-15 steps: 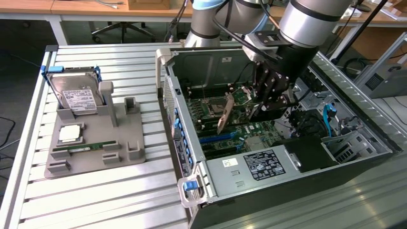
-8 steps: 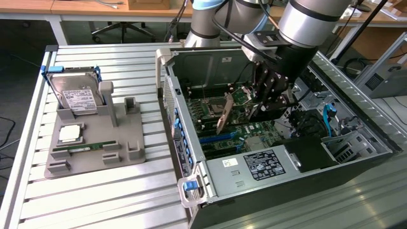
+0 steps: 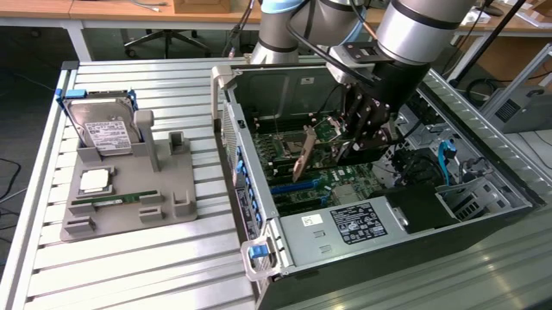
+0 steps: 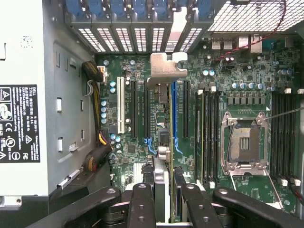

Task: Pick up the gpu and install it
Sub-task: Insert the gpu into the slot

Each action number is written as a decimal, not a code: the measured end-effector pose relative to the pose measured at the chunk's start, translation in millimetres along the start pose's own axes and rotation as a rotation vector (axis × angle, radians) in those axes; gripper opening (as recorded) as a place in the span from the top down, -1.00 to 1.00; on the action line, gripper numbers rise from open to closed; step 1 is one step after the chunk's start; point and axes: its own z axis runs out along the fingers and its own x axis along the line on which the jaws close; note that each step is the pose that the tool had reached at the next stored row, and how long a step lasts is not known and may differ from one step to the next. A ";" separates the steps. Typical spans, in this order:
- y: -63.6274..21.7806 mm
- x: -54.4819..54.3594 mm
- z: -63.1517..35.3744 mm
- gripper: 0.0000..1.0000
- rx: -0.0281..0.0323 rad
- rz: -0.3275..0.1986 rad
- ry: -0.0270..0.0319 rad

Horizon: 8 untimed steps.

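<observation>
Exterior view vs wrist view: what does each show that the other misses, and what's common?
Exterior only: the grey stand on the slatted table, carrying the hard drive, a CPU and a RAM stick; also the arm and the whole case.

Wrist only: the card's silver bracket seen end-on by the rear slot openings.

Both: the claw shut on the gpu above the motherboard, and the labelled power supply.
</observation>
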 end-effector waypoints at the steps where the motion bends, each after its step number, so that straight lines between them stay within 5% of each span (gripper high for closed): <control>1: 0.2 0.0 0.0 0.47 0.0000 0.000 0.0000; 8: 1.9 0.2 0.3 0.47 0.0000 0.000 0.0000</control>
